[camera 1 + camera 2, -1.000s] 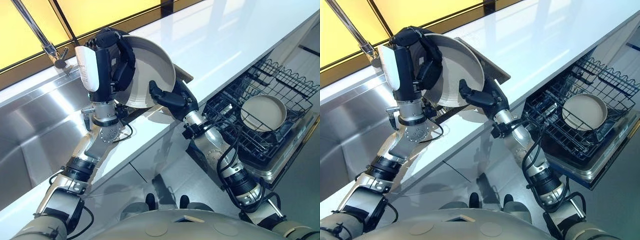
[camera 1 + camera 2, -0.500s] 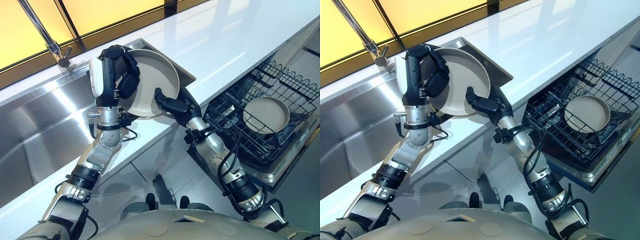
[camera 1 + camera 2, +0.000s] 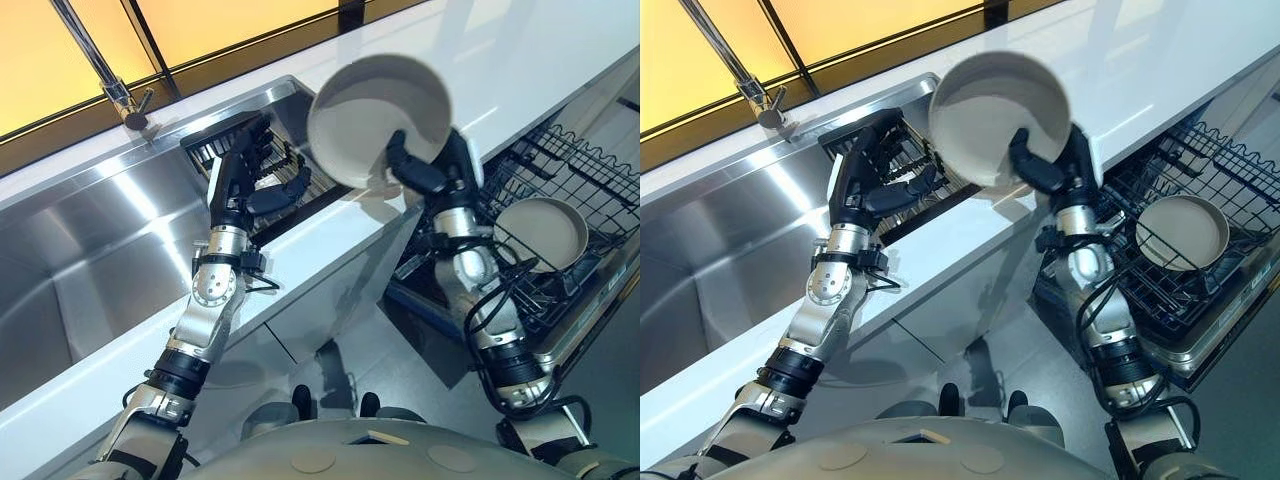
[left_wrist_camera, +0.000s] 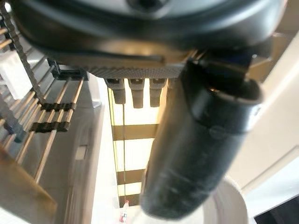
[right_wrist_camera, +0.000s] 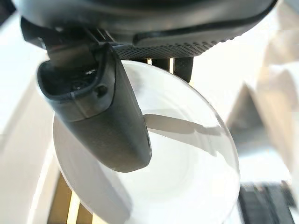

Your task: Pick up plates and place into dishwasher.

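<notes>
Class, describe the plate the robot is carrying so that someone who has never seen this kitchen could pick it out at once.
Start at the long white counter beside the steel sink. Above its front edge, the right hand pinches a round beige plate by its lower rim. Unlike the similar plate lying in the dishwasher rack, this one is in the air, tilted.

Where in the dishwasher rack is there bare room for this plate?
The rack is free behind and to the left of the plate lying in it. The right hand holds the other plate above the white counter.
</notes>
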Robot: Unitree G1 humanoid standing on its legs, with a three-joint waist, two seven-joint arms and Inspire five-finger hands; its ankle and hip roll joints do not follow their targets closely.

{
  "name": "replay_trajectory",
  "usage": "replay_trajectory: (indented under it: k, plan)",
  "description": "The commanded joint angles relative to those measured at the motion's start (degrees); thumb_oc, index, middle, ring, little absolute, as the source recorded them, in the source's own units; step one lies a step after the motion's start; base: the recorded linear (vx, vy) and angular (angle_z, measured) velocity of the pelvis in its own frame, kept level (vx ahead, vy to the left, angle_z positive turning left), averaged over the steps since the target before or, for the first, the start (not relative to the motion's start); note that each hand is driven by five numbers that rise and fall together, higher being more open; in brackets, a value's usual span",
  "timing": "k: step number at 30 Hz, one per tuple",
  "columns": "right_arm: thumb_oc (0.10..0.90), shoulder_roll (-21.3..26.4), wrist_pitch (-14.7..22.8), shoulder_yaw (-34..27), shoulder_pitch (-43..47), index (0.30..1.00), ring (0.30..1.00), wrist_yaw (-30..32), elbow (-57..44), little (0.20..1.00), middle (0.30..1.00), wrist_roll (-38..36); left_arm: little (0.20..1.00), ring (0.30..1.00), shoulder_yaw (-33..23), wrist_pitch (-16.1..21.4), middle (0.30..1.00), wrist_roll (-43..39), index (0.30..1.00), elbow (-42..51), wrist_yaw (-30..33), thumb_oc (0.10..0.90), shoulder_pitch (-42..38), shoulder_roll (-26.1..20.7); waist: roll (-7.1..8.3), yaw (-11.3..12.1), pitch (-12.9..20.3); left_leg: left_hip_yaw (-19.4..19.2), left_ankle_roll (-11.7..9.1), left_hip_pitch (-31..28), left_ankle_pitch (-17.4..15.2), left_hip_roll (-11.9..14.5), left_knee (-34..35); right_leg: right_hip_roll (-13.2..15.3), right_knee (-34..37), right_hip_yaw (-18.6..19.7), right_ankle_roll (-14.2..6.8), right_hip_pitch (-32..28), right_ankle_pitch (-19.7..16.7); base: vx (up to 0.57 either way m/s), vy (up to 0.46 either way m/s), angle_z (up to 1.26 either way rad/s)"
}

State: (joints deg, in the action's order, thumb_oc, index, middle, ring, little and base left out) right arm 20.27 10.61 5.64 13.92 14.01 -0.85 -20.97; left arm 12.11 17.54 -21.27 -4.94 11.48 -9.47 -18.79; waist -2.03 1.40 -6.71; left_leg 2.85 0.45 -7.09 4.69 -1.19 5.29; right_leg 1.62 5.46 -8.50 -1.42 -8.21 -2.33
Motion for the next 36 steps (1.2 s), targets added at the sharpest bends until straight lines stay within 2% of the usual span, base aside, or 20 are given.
replay_trajectory:
  k: [1,7,11,13,15,16,18,23,28,36]
  plan:
    - [0.1,1.7,9.9,-6.0,8.4,0.3,0.3,1.8,-6.3,0.2,0.3,3.0,0.9,0.9,-6.1,5.3,0.9,-1.6,0.9,7.8,0.1,0.8,-5.5,-3.9,0.18,0.1,3.6,-0.4,1.1,-1.9,-7.6,-2.4,-0.3,-3.6,-4.8,-0.8,0.1,-0.4,9.3,0.0,0.0,0.0]
    - [0.1,3.8,11.8,-9.6,7.8,0.3,0.3,5.9,-4.9,0.2,0.3,7.0,0.9,0.9,-9.8,6.4,0.9,-0.5,0.9,9.7,1.8,0.8,-6.0,-5.8,-0.02,-0.1,3.7,-0.3,1.0,-1.8,-7.8,-2.3,-0.3,-3.5,-4.4,-0.7,0.1,-0.5,9.3,-0.01,0.009,0.06]
    - [0.1,8.7,12.8,-12.4,9.2,0.3,0.3,14.9,-2.5,0.2,0.3,19.7,0.9,0.9,-11.3,5.8,0.9,-0.1,0.9,7.3,2.7,0.8,-6.6,-7.9,-0.05,-0.3,3.7,-0.7,0.8,-1.9,-8.0,-2.3,-0.3,-3.6,-4.3,-0.7,-0.1,-0.7,9.3,0.0,0.016,0.08]
    - [0.1,13.7,9.8,-15.0,9.7,0.3,0.3,20.2,-0.8,0.2,0.3,29.4,0.9,0.9,-12.6,4.9,0.9,-0.3,0.9,5.6,2.5,0.8,-6.2,-9.3,0.11,-0.5,3.7,-0.9,0.8,-1.9,-8.0,-2.3,-0.3,-3.6,-4.5,-0.5,-0.2,-0.6,9.4,0.01,0.023,0.1]
    - [0.1,17.0,7.5,-17.1,9.2,0.3,0.3,23.2,0.8,0.2,0.3,34.8,0.9,0.9,-14.0,4.5,0.9,-0.7,0.9,4.7,1.3,0.8,-5.7,-10.2,0.26,-0.6,3.7,-1.0,0.9,-2.0,-8.1,-2.3,-0.3,-3.6,-4.7,-0.3,-0.3,-0.6,9.5,0.01,0.014,0.08]
    - [0.1,17.5,7.2,-17.4,9.0,0.3,0.3,23.8,1.0,0.2,0.3,35.4,0.9,0.9,-14.3,4.5,0.9,-0.7,0.9,4.5,1.1,0.8,-5.6,-10.4,0.28,-0.6,3.7,-1.1,0.9,-2.0,-8.1,-2.3,-0.3,-3.6,-4.7,-0.2,-0.3,-0.6,9.5,0.01,0.013,0.04]
    - [0.1,20.5,4.1,-19.8,7.6,0.3,0.3,25.2,2.6,0.2,0.3,38.8,0.9,0.9,-15.8,3.8,0.9,-0.5,0.9,4.1,0.9,0.8,-4.8,-11.4,0.42,-0.9,3.7,-1.3,1.0,-2.0,-8.2,-2.3,-0.3,-3.5,-5.0,0.1,-0.4,-0.3,9.6,0.0,0.0,0.0]
    - [0.1,24.1,0.0,-24.8,1.6,0.3,0.3,22.0,7.2,0.2,0.3,39.7,0.9,0.9,-19.5,3.2,0.9,0.1,0.9,2.9,0.0,0.8,-2.4,-12.7,0.45,-1.9,3.3,-2.0,1.2,-2.0,-8.2,-2.3,-0.3,-3.5,-5.7,0.9,-0.7,0.3,9.7,0.01,0.015,-0.03]
    - [0.1,23.2,1.8,-28.6,-5.5,0.3,0.3,19.6,10.7,0.2,0.3,37.3,0.9,0.9,-22.7,2.7,0.9,0.3,0.9,2.0,-0.5,0.8,0.0,-12.5,0.2,-3.0,2.7,-2.9,1.6,-2.2,-8.2,-2.1,-0.3,-3.4,-6.4,1.6,-0.9,0.9,9.7,0.02,0.019,-0.13]
    - [0.1,21.0,0.5,-28.5,-9.7,0.3,0.3,13.2,15.1,0.2,0.3,33.6,0.9,0.9,-24.2,1.9,0.9,1.7,0.9,-1.5,-3.2,0.8,2.1,-12.8,-0.34,-3.9,1.2,-4.0,1.6,-2.2,-8.2,-2.1,-0.3,-3.2,-7.3,2.0,-1.2,1.8,9.6,0.01,0.013,-0.11]
